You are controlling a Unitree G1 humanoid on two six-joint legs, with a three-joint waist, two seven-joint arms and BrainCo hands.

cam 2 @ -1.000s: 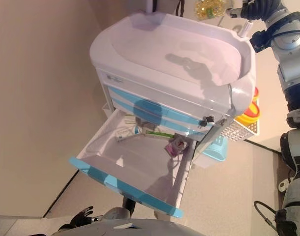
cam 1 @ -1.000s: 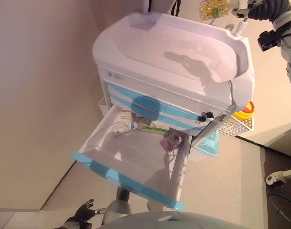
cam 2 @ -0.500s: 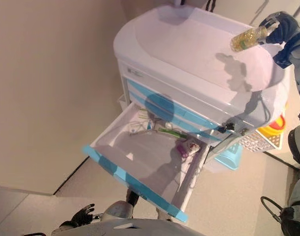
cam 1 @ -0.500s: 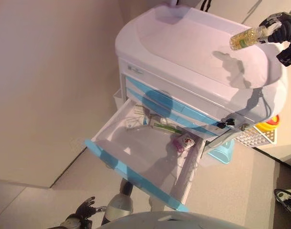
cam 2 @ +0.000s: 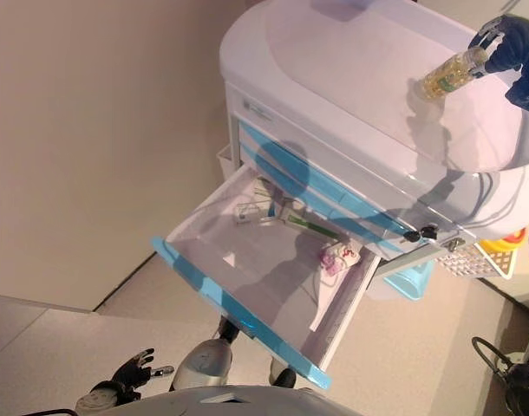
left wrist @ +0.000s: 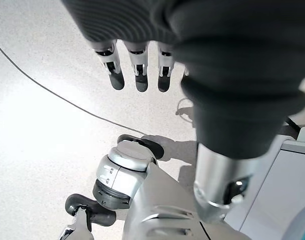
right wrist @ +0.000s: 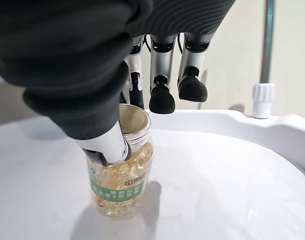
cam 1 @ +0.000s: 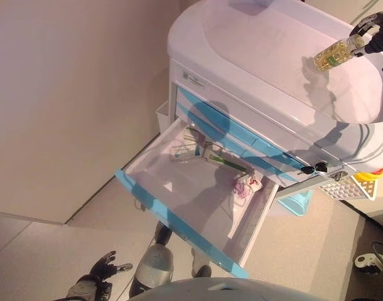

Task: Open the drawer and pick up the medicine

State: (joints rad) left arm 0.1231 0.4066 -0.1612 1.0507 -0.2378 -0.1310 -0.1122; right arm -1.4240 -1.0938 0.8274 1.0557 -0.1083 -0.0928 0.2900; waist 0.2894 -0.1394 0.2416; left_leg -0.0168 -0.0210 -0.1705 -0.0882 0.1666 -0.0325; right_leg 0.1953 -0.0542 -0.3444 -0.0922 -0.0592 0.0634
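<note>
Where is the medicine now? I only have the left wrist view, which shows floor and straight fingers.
Observer: The bottle of yellow capsules is held just above the cart's white top, its lid pinched in the right hand.
Operator: Is the drawer open?
Observer: Yes, the drawer is pulled out, its blue front toward the robot.
Operator: Anything left inside it?
Observer: A pink packet and a green item lie near the back.
Operator: And my left hand?
Observer: The left hand hangs low beside the cart, holding nothing.
</note>
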